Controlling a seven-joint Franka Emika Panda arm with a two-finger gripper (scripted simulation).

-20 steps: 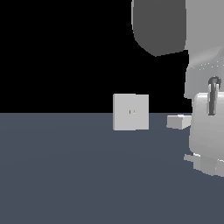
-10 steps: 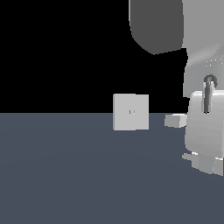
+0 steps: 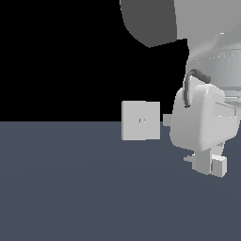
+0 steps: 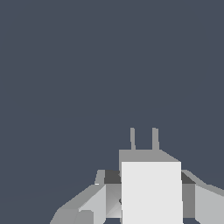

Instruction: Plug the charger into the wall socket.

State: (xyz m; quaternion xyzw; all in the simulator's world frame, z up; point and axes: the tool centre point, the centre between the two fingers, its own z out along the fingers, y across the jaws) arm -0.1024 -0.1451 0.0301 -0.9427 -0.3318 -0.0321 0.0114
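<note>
The wall socket is an upright light-grey square plate with two tiny yellowish holes, standing on the dark floor. In the wrist view the charger shows a white top and two prongs pointing away from the camera. My gripper is shut on the charger, with one finger tight against each of its sides. In the exterior view the white hand housing hangs just right of the socket. The charger shows below it at the fingertips, with its prongs toward the socket.
The robot's big grey-white arm links fill the exterior view's upper right. The dark blue-grey floor spreads under everything, with a black background above it.
The gripper has moved toward the exterior view's left, closer to the socket. The charger has shifted left and slightly up with it.
</note>
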